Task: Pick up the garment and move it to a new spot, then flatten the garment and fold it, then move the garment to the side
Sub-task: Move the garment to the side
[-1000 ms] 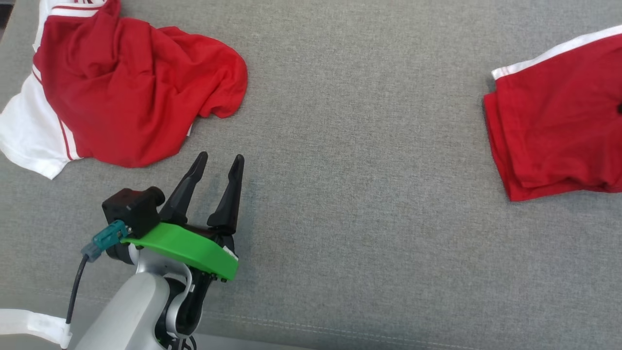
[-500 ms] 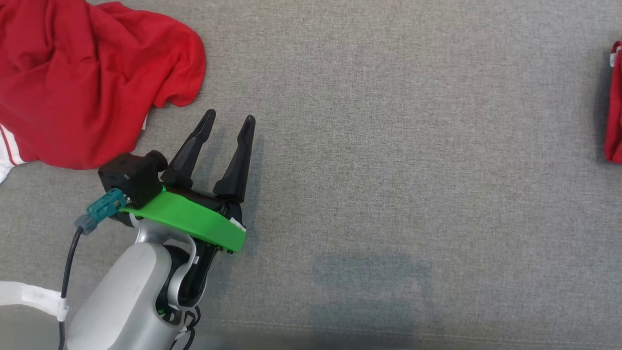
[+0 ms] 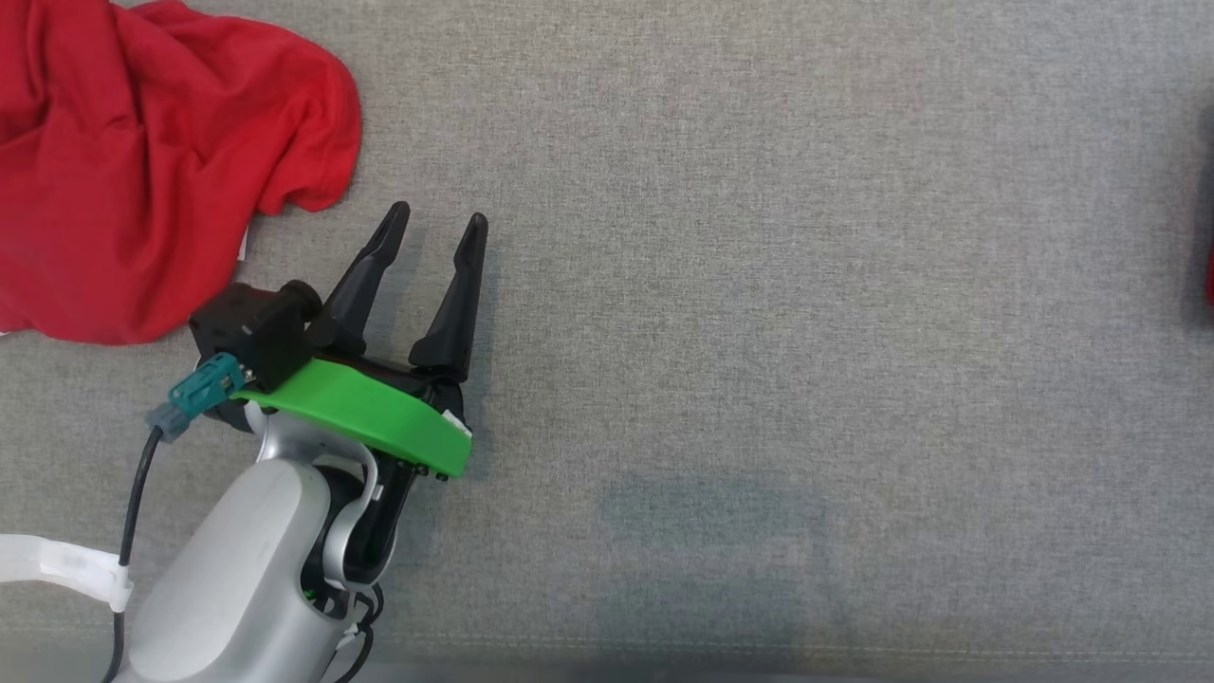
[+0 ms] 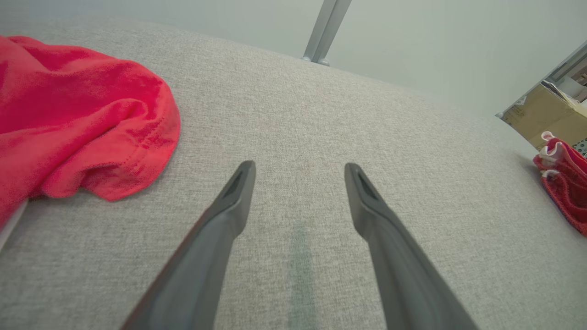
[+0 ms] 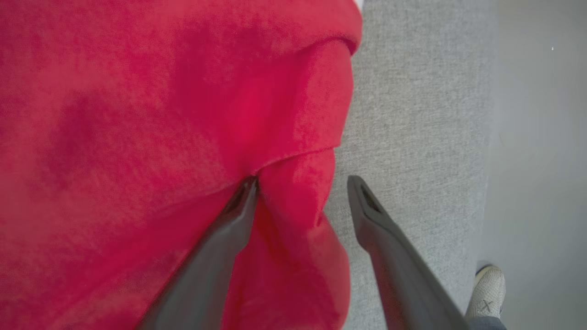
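By the edge of the grey counter (image 5: 412, 114) lies the garment (image 5: 160, 114), red, in loose folds. The right pincer (image 5: 302, 180) is over it w/ fingers apart: one touches a red fold, the other is over bare counter. Looks like the set-aside step, at release. Best to lift straight up & back so no fold snags or gets dragged open. The left pincer (image 3: 437, 214) is also apart & empty, just beside a crumpled red cloth (image 3: 142, 161)
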